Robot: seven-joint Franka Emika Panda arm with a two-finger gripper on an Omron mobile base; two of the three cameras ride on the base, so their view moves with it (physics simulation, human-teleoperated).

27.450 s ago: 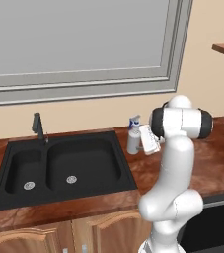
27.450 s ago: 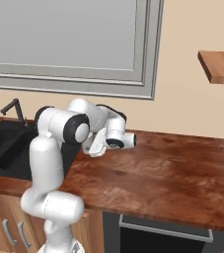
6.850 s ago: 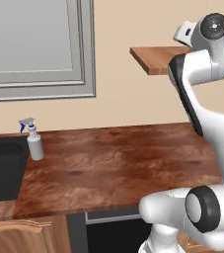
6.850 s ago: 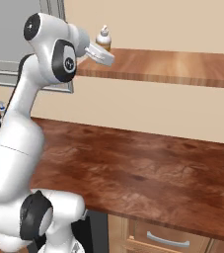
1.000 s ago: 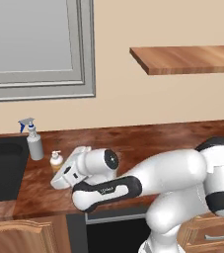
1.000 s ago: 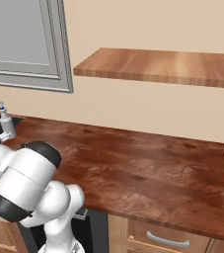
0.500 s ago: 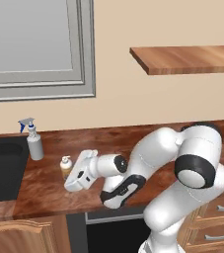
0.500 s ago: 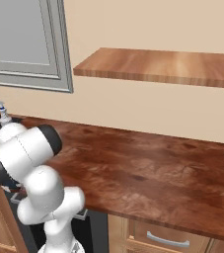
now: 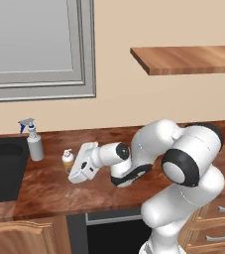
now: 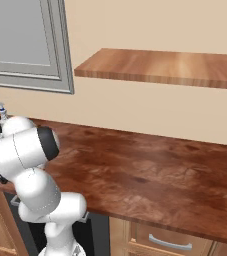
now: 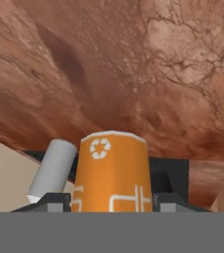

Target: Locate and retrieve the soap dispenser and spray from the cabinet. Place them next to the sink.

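The claw (image 9: 70, 166) is pinching the soap dispenser (image 9: 67, 159), which is held in the air above the counter (image 9: 134, 183) just right of the spray (image 9: 33, 141), near the sink (image 9: 2, 168).

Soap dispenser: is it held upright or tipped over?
Upright. In the left base view the soap dispenser is held above the countertop with its white pump on top, in the claw and right of the spray.

Orange soap dispenser (image 11: 111, 173), white recycling mark; grey spray (image 9: 34, 146)
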